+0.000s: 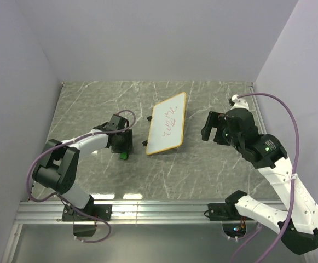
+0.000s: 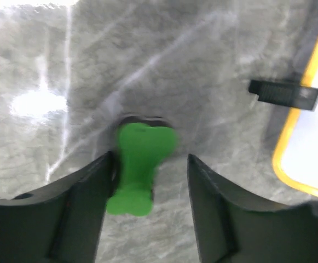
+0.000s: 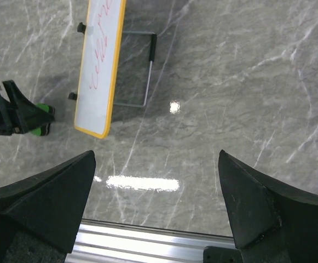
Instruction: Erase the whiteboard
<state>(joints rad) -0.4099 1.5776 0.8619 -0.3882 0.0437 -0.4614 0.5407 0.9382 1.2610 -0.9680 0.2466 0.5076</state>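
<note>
Whiteboard (image 1: 167, 123) with red scribbles sits mid-frame on the bench (image 1: 202, 170). Left end effector (image 2: 150, 160), fingers apart, straddles the green eraser (image 2: 141, 145) beside it, placed to grip. Right end effector (image 1: 214, 130) hangs wide apart at right.

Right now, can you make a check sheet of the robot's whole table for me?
Surface: grey marbled table, some glare spots.
Job's things: whiteboard with red scribbles, wire stand beside it; green eraser nearby.
Clutter: nothing seen.
Grippers: left gripper open, fingers either side of the eraser; right gripper open, empty.
Cables: purple cables loop along both arms.
Surroundings: plain walls; metal rail at the near edge.
</note>
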